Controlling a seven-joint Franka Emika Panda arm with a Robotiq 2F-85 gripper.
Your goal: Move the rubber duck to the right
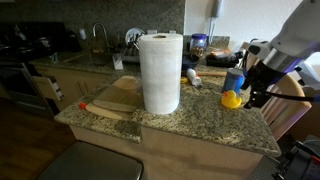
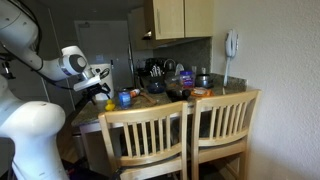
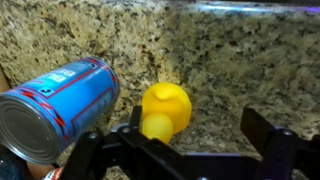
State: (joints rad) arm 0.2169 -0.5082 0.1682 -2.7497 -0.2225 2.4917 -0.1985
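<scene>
- Rubber duck (image 3: 165,108) sits beyond the spread fingers of our gripper (image 3: 178,140), blue can (image 3: 60,105) at its nine o'clock.
- We judge the grasp pending: reach down to the duck, close gently, then carry toward three o'clock.

- Your gripper (image 3: 180,152) comes in from the bottom edge. Its black fingers (image 3: 278,150) stand wide apart, gripping nothing.
- The rubber duck (image 3: 166,105) sits on the speckled granite countertop (image 3: 240,60), in line with the gap between them. Its lower part is hidden behind the gripper's frame.
- A blue can (image 3: 68,98) shows just beside the duck at picture left, silver end toward you — touching or not, you cannot tell.
</scene>
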